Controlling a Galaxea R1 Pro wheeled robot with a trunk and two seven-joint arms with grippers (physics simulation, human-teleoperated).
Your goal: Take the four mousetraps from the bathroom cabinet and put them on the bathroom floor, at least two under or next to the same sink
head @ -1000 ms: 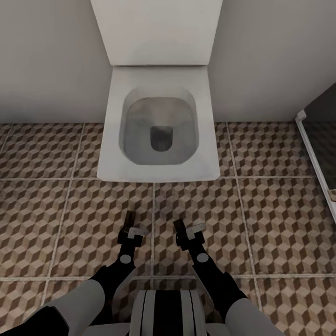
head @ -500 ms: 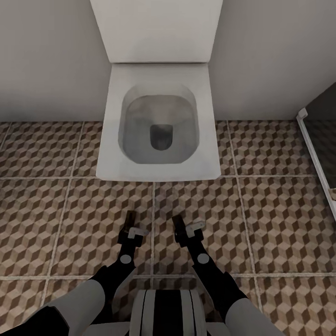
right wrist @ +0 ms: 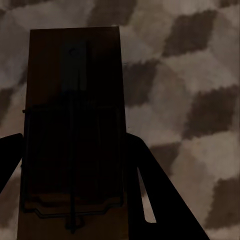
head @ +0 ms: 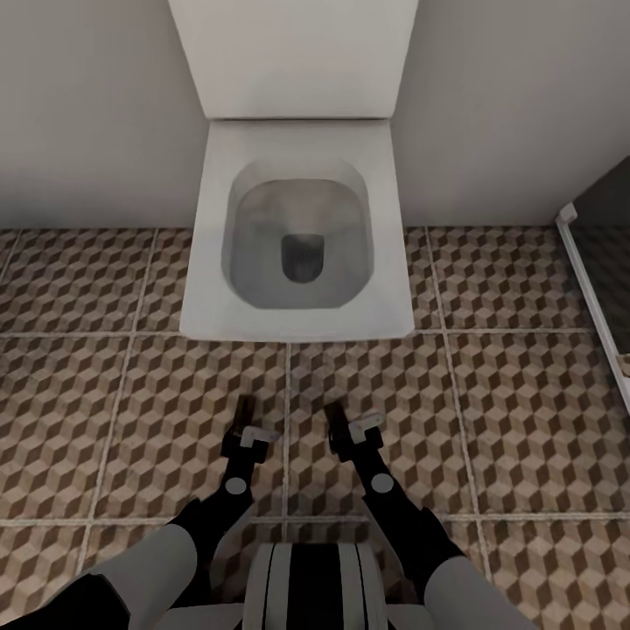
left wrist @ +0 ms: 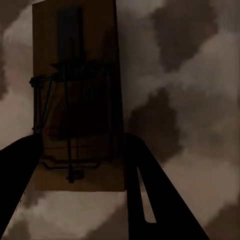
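Mousetraps are in both grippers, one each, carried low over the bathroom floor [head: 131, 402] in front of a white toilet [head: 297, 236].

Head view: the left gripper [head: 245, 420] and right gripper [head: 339, 424] hang side by side just near of the toilet's front edge, each with a dark brown board sticking out toward it. A dark glass panel with a white frame [head: 595, 289] stands at the far right. Over the last second the toilet has slid slightly up the picture while the arms kept their pose, so the base or head has shifted a little, not the things. No sink or cabinet is in sight, so in my judgement this is transit, and a drop here would not count toward the sink condition.

Left wrist view: the left mousetrap [left wrist: 77, 100], with its wire frame showing, sits clamped between the two dark fingers [left wrist: 155, 200], with blurred cube tiles behind.

Right wrist view: the right mousetrap [right wrist: 75, 125] is likewise pinched between that gripper's fingers [right wrist: 160, 200], wire faintly visible, above the patterned tiles.
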